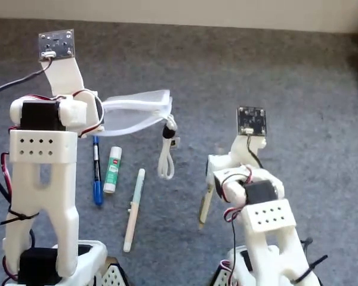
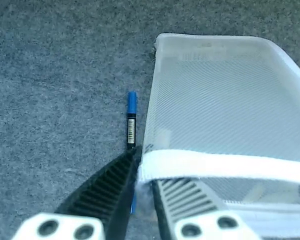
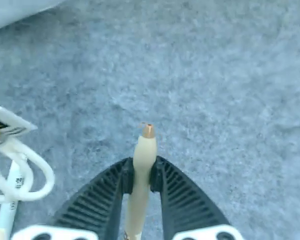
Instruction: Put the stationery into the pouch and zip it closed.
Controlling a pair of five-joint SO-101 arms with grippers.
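Observation:
A white mesh pouch [image 1: 137, 112] hangs lifted above the grey carpet, and my left gripper [image 2: 142, 164] is shut on the white band of its rim [image 2: 225, 165]. In the high view the left gripper [image 1: 94, 126] sits at the pouch's left end. My right gripper [image 3: 141, 172] is shut on a beige pen [image 3: 144, 150], tip pointing away from the wrist. From above, that pen [image 1: 204, 208] slants down below the right gripper [image 1: 210, 182]. On the carpet lie a blue marker [image 1: 96, 173], a glue stick [image 1: 113, 170] and a pale pen [image 1: 133, 210].
A white cord loop [image 1: 166, 156] with a small tag dangles from the pouch's right end, and it also appears in the right wrist view as the cord loop [image 3: 25, 172]. The blue marker [image 2: 131, 119] lies just beside the pouch's edge. Open carpet stretches behind and right of the arms.

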